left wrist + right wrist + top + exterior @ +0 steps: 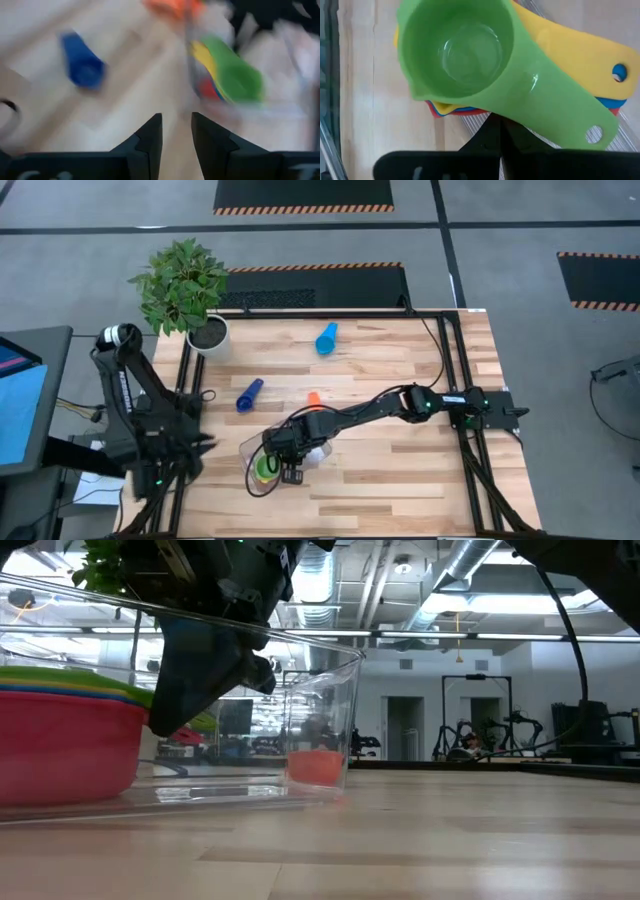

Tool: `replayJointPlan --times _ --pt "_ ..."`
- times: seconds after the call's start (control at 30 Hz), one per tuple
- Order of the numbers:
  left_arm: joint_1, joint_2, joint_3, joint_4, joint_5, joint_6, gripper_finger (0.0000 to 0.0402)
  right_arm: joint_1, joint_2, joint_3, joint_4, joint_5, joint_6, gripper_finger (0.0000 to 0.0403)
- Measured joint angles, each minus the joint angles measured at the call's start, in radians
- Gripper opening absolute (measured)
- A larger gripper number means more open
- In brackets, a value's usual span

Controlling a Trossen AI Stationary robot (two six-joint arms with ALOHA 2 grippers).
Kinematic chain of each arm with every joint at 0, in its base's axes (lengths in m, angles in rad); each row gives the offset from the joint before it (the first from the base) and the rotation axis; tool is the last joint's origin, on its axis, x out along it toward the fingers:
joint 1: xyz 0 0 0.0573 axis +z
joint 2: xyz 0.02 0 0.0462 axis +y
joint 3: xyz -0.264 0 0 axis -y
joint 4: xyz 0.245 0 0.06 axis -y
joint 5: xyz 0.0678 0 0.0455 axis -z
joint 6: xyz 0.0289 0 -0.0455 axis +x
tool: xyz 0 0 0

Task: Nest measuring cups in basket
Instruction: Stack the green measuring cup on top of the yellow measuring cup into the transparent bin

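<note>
**Right pincer shut over nested cups in tub; three cups loose on table**

Wooden table [400, 440], biggest thing here, carries everything. Right arm reaches across it, right gripper [291, 470] sits at the clear basket [246, 452], fingers pressed together, nothing between them. Wrist view: fingertips meet just beside the green cup's handle, can't tell if touching it.

Basket lies directly under and around that pincer. Inside it a nested stack: green cup [465, 55] on top, bowl up and empty; yellow cup [580, 52] under it, handle fanned out to one side; blue and red edges peeking out beneath. Low view shows red cup [60, 745] as the outer shell of the stack, against the tub floor.

Left gripper [176, 131] is above the table near its left edge, well apart from the basket, fingers parted with a narrow gap, empty.

Loose cups, all outside the tub: light blue cup [327, 338] far from the right pincer, towards the table's far edge; dark blue cup [249, 394] nearer, between plant and tub; orange cup [314, 398] closest, just past the tub.

Potted plant [185, 285] at the far left corner, in a white pot.
</note>
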Motion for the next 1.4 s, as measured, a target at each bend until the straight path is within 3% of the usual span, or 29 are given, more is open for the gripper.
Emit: replayJointPlan --times 0.1,0.23,0.37,0.57,0.77,1.2,1.4 --pt "0.107 0.0 0.0 -0.067 0.005 0.001 0.0093 0.001 0.0 0.0 0.0 0.0 0.01 0.0018" --pt "0.255 0.0 0.0 -0.04 0.108 0.187 0.0091 0.011 0.0 0.0 0.004 -0.001 0.01 0.0019" --pt "0.383 0.0 -0.037 0.107 0.114 0.406 0.0073 0.021 0.0 0.0 0.007 -0.001 0.01 0.0012" --pt "0.56 -0.001 -0.095 0.205 0.121 0.568 0.0045 0.025 0.0 0.0 0.007 0.0 0.01 0.0016" --pt "0.731 -0.001 -0.171 0.501 0.197 0.878 0.0037 0.026 0.0 0.0 0.007 0.002 0.01 0.0014" --pt "0.984 0.018 -0.193 0.704 0.214 1.203 0.0037 0.046 -0.001 0.0 0.008 0.035 0.033 0.0014" --pt "1.071 0.118 -0.185 0.832 0.247 1.273 0.0035 0.046 -0.001 0.0 0.013 0.035 0.036 0.0011"
